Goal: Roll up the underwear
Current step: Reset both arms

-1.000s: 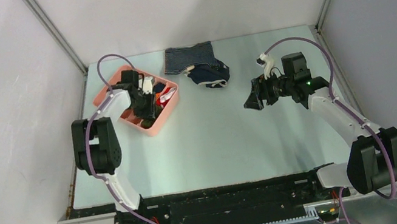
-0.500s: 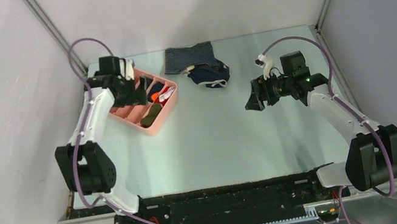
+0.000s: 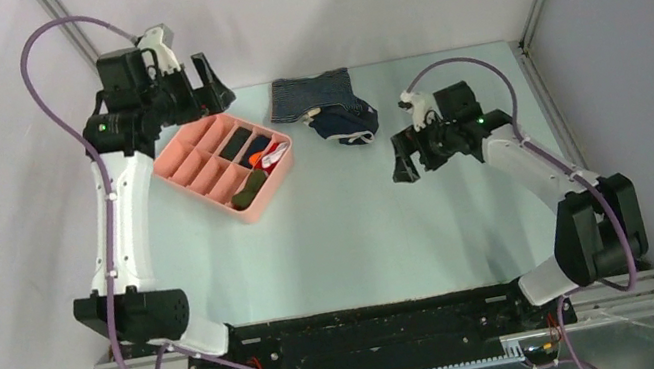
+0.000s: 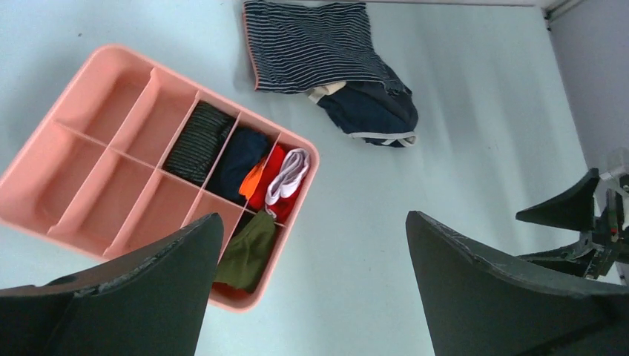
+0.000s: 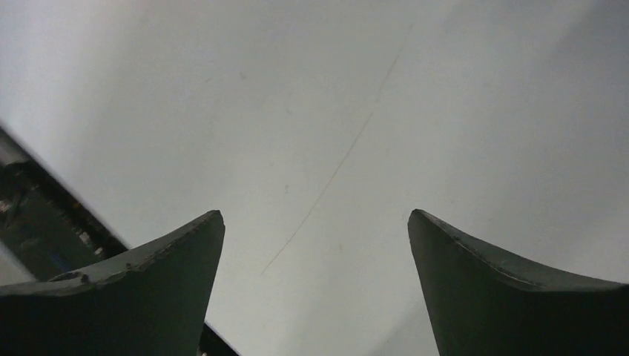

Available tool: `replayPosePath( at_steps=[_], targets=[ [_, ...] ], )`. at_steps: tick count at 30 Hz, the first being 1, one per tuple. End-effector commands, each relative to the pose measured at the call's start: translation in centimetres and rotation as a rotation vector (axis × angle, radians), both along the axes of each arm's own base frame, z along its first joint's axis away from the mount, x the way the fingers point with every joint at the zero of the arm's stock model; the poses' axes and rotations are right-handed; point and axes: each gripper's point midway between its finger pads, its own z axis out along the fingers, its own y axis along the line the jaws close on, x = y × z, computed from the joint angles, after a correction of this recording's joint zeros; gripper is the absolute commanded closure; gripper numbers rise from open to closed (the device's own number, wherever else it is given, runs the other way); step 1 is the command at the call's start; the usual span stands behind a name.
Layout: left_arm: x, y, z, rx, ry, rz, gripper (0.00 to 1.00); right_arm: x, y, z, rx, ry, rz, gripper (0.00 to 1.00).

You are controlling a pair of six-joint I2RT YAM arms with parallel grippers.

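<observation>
The olive underwear (image 4: 248,252) sits bundled in the near corner compartment of the pink tray (image 4: 96,111), so the rolling looks done. The left gripper (image 3: 202,83), raised beyond the tray, and the right gripper (image 3: 407,158), right of centre, both gape wide and empty.

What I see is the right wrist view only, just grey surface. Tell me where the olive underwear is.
Observer: The underwear lies in the pink tray, in the corner compartment nearest the arm bases.
Operator: Report the left gripper.
Observer: The left gripper is open and empty, high over the tray's far side.
Operator: Now the loose garments.
Observer: A striped garment and a navy garment lie touching on the table, outside the tray.
</observation>
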Motion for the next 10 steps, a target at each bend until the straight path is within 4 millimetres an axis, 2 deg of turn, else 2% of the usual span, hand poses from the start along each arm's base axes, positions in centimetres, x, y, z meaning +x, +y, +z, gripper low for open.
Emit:
replayPosePath(
  at_steps=[1, 5, 6, 7, 8, 9, 10],
  targets=[
    [-0.1, 1.3, -0.3, -0.024, -0.057, 0.104, 0.00, 4.8, 0.2, 3.1, -0.103, -0.166, -0.243, 0.01],
    [-1.5, 2.1, -1.2, 0.024, -0.083, 0.109, 0.01, 6.0, 0.3, 7.7, -0.158, -0.312, -0.302, 0.01],
    [-1.8, 2.3, -1.5, 0.043, -0.086, 0.106, 0.01, 6.7, 0.1, 10.3, -0.147, -0.360, -0.343, 0.01],
    [-2.2, 2.7, -2.2, 0.057, -0.080, 0.123, 0.01, 6.6, -0.1, 11.2, -0.145, -0.359, -0.364, 0.01],
    [-2.5, 2.9, -2.6, 0.069, -0.077, 0.125, 0.00, 7.1, -0.3, 14.1, -0.117, -0.406, -0.400, 0.00],
    [-3.0, 3.0, -3.3, 0.081, -0.066, 0.123, 0.01, 7.0, -0.6, 14.9, -0.119, -0.412, -0.411, 0.01],
    [-3.2, 3.1, -3.7, 0.101, -0.063, 0.113, 0.00, 6.9, -1.2, 17.2, -0.095, -0.451, -0.438, 0.01]
  ],
)
